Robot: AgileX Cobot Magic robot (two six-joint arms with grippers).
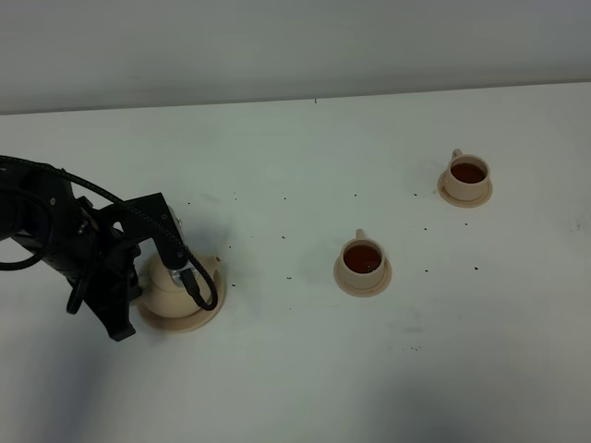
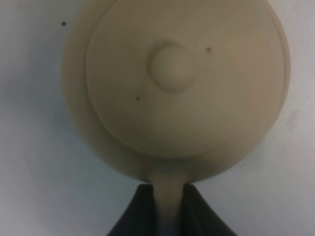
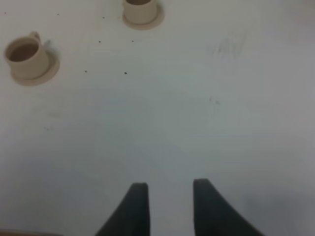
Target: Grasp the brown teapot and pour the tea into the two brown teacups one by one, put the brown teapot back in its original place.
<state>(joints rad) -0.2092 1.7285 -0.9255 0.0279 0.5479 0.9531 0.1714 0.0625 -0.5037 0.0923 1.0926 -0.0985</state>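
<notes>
The brown teapot (image 1: 173, 280) sits upright on its original place, a wide tan saucer (image 1: 201, 320), at the left of the table. In the left wrist view I look down on the teapot's lid (image 2: 172, 73), and my left gripper (image 2: 167, 191) is shut on the loop handle (image 2: 167, 201), one dark finger on each side. The two brown teacups stand on their saucers, one in the middle (image 1: 362, 259) and one farther right (image 1: 468, 173). Both hold dark tea. My right gripper (image 3: 170, 189) is open over bare table, with both cups (image 3: 25, 53) (image 3: 141, 9) some way beyond it.
The white table (image 1: 305, 388) carries small dark specks between the teapot and the cups. Its far edge meets a pale wall (image 1: 295, 46). The black left arm and its cable (image 1: 65, 231) cover the teapot's left side.
</notes>
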